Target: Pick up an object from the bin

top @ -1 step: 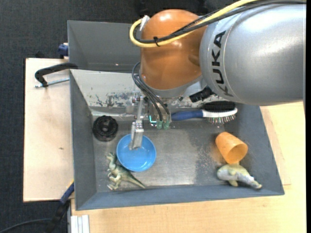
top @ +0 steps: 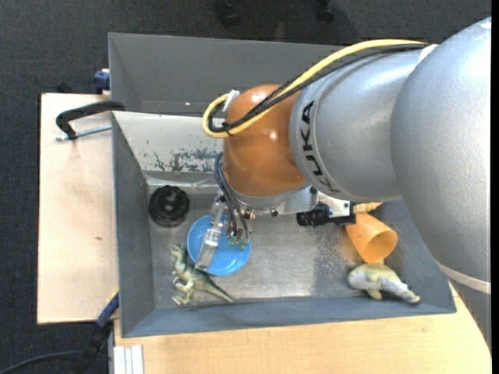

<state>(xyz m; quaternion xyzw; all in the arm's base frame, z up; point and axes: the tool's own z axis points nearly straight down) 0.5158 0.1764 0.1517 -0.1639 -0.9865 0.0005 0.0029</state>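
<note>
Here, a blue round dish [top: 227,262] is seen on the floor at the front left of the bin [top: 127,232]. The gripper [top: 220,241] is set down over the dish. Whether it is released or clenched cannot be told. The letters "UKA" are read on the silver arm [top: 351,131], next to its orange cover [top: 261,142]. A black round part [top: 168,205] is held in the bin just left of the dish. A green dinosaur [top: 191,280] is seen at the dish's front edge. An orange cup [top: 373,239] is tipped over at the right, with a grey dinosaur [top: 382,282] near it.
</note>
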